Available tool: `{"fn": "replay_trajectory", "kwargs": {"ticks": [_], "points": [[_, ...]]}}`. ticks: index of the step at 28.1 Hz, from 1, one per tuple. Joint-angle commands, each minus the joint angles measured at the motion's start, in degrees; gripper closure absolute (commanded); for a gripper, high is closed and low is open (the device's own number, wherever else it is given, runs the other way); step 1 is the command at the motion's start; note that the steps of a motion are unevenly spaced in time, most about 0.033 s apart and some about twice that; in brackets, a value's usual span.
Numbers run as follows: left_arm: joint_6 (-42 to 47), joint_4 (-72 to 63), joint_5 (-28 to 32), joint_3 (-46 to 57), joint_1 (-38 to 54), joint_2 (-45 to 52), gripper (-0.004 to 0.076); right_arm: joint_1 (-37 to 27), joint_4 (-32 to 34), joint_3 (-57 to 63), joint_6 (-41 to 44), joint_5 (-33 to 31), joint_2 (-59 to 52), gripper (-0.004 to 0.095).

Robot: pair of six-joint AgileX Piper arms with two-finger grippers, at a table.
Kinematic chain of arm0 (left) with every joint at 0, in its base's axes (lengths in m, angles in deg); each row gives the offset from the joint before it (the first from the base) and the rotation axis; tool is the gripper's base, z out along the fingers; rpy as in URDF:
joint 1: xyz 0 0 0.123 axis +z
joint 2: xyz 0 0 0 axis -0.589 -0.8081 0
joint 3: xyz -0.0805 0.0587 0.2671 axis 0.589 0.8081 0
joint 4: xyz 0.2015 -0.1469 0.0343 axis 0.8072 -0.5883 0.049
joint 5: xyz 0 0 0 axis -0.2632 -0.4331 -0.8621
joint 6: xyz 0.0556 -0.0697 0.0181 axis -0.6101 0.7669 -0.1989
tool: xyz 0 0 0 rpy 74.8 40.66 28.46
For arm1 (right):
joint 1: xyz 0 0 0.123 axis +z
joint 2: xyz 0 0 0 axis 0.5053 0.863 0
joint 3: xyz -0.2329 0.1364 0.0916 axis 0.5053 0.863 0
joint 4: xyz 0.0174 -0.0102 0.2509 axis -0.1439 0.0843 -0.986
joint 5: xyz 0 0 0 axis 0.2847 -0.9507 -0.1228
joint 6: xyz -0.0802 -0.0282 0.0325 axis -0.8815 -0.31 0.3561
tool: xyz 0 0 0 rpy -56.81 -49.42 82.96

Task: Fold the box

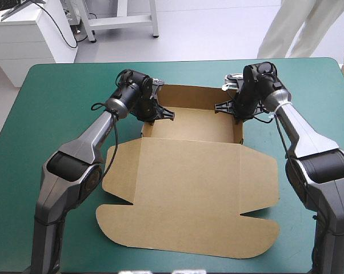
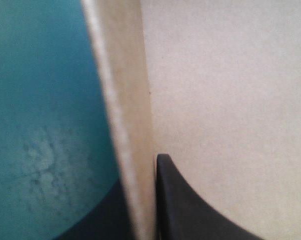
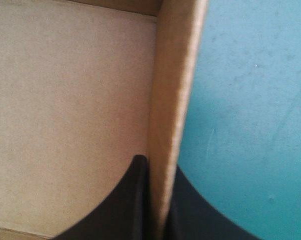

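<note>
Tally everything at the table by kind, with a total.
Brown board box, open tray with flat lid: 1
Black fin-fingered grippers, left gripper and right gripper, each shut on a box wall: 2
Teal-green table cover: 1
Total: 4

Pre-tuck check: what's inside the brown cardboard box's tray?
Bare board floor of the brown cardboard box, nothing loose visible. One black finger of the left tool and of the right tool sits inside, each pinching a side wall. Floor corners under the tools are hidden.
</note>
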Motion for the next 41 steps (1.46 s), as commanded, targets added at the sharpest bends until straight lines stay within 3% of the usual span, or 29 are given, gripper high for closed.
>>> {"fn": "replay_trajectory", "kwargs": {"ticks": [1,3,6,9,11,21,30,36,41], "points": [[-2.41,0.16,0.10,-1.46,-0.60,3.72,0.0747,0.77,-4.59,-1.85,-3.90,-0.30,-3.60,0.0811],[-2.53,0.31,0.10,-1.57,-0.33,4.99,0.0666,0.77,-4.26,-1.88,-3.90,-0.20,-4.48,0.0572],[-2.77,0.05,-0.49,-1.57,0.27,6.64,0.0369,0.77,-4.13,-2.09,-3.56,-0.20,-5.57,0.0288],[-3.19,-0.38,-0.76,-1.57,0.50,7.62,0.0193,0.77,-4.18,-2.91,-3.33,-0.31,-6.20,0.0278],[-3.31,-0.38,-1.00,-1.57,0.50,8.14,0.0150,0.77,-4.08,-3.26,-3.10,-0.31,-6.91,0.0278],[-5.07,0.23,-1.75,-1.57,0.39,14.15,0.0151,0.67,-2.58,-3.61,-2.67,-0.31,-11.11,0.0278],[-8.25,1.31,-2.08,-0.83,-0.23,29.24,0.0167,0.67,0.29,-3.61,-3.18,-0.31,-18.50,0.0277],[-9.03,4.09,-2.08,8.96,-0.23,42.37,0.0167,0.67,3.72,-3.61,-3.30,-0.31,-19.93,0.0271],[-9.13,4.33,-0.74,21.11,-0.23,53.67,0.0167,0.67,3.32,-3.61,-2.89,-0.31,-18.87,0.0176]]}}
